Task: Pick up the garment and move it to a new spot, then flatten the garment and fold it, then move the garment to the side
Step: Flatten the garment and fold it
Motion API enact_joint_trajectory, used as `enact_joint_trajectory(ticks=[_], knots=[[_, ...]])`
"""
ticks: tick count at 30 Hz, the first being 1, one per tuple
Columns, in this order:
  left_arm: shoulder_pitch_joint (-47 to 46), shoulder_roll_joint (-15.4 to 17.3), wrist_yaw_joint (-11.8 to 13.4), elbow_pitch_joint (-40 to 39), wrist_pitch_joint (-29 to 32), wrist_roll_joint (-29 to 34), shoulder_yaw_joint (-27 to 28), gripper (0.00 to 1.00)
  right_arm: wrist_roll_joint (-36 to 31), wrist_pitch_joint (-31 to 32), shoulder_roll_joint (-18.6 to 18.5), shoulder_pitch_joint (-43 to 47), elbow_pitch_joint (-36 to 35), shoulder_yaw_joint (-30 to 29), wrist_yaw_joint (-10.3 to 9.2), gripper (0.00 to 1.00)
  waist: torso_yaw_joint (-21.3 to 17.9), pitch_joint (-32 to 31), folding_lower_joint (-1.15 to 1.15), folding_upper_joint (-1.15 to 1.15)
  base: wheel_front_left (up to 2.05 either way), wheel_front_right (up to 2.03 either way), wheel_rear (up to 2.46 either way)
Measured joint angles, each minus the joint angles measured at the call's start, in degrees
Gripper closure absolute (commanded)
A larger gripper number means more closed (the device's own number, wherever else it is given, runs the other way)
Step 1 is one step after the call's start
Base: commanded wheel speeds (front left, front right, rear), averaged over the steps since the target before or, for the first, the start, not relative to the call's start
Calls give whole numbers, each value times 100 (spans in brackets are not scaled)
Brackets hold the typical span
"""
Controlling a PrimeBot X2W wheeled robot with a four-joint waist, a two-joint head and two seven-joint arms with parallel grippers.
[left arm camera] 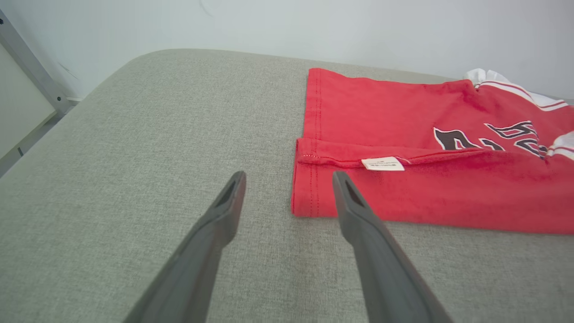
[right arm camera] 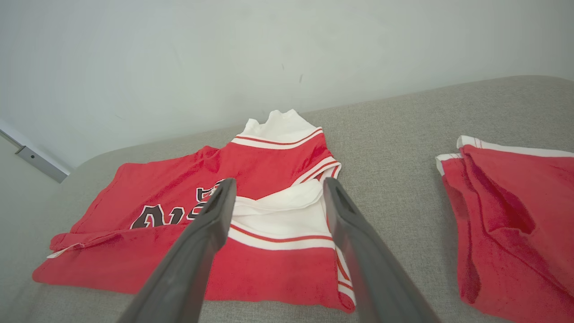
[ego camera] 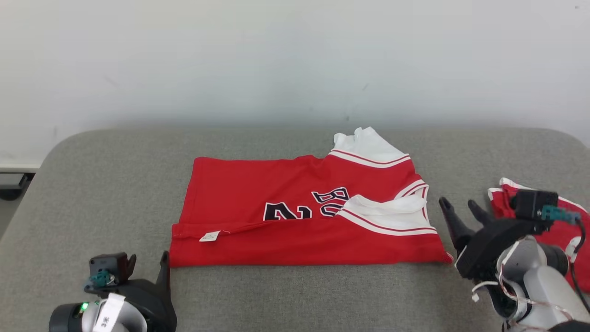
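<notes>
A red jersey, the garment (ego camera: 295, 207), lies on the grey padded table (ego camera: 115, 184). It has white trim and black numbers, and its near long edge is folded over, showing a small white label. My left gripper (ego camera: 148, 265) stands open just off its near left corner, nothing between the fingers. The left wrist view has that corner of the garment (left arm camera: 426, 193) just beyond my left gripper (left arm camera: 289, 177). My right gripper (ego camera: 460, 205) is open and empty, just right of the garment's near right corner. From the right wrist, my right gripper (right arm camera: 279, 184) points over the white-trimmed end of the garment (right arm camera: 148, 188).
A second red piece of clothing with white trim (ego camera: 504, 193) lies at the table's right side, partly behind my right arm, and is seen again as a red piece (right arm camera: 515, 215). A pale wall runs behind the table. The table's rounded left edge (left arm camera: 112, 72) drops away.
</notes>
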Motion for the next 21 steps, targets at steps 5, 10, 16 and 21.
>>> enact_joint_trajectory(ticks=[5, 10, 16, 21], knots=[[107, 40, 5, -10, 3, 5, -21, 0, -98, -123, 11, 382, -79, 30, -35, 0, -86, -31, 0, 0, 0, 0, 0], [98, 51, 15, -14, 38, 31, -43, 0, -101, -170, 21, 479, -55, 0, -129, 0, -131, 148, 1, 0, 0, 0, 0], [-103, 35, 15, 1, 137, 58, -73, 0, -102, -168, 11, 460, 74, -31, -186, 0, -163, 448, 1, 1, 0, 0, 0], [-356, -16, 15, 38, 191, 73, -79, 0, -114, -163, 13, 355, 259, -30, -227, 0, -150, 736, 2, 1, 0, 0, 0]])
